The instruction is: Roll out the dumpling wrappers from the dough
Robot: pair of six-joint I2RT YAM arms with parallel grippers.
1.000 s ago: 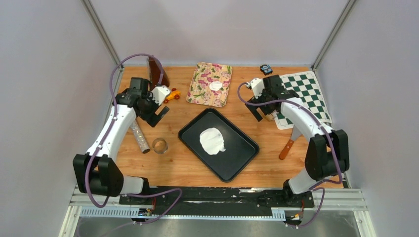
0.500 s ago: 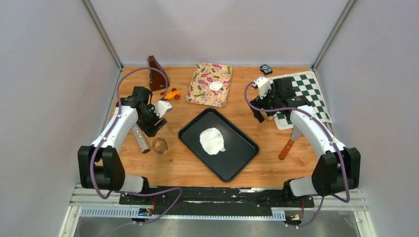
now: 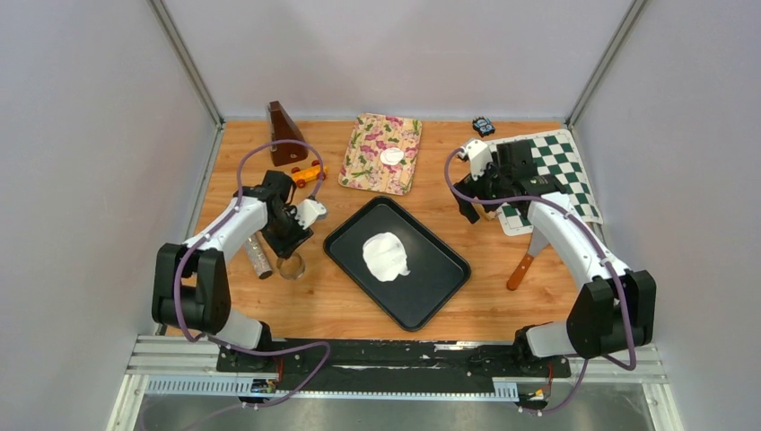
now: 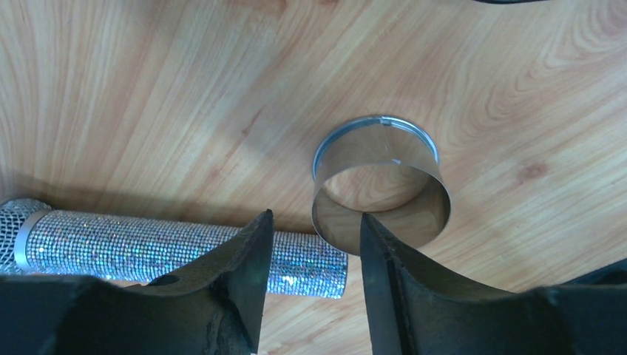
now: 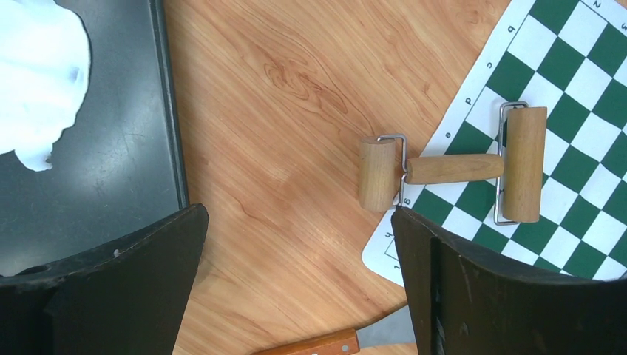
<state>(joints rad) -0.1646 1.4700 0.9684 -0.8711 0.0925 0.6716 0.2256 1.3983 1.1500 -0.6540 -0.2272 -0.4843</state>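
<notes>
Moving nearer, the left gripper (image 3: 292, 250) has come down over the ring cutter (image 3: 290, 267), left of the tray (image 3: 440, 269); one dumpling wrapper (image 3: 391, 156) lies far-centre on the floral mat (image 3: 363, 166). Left wrist: jaws part-open astride the ring's wall, beside the glitter tube (image 4: 148, 248). Right wrist: the right gripper (image 5: 299, 214) gapes wide above the wooden roller (image 5: 444, 168).

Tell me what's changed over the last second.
The left gripper moved nearer and down to the ring, its jaws narrowing astride the ring's wall, not visibly gripping yet. The right gripper rose slightly, open over the roller. Dough, tray, wrapper and ring stayed put.
</notes>
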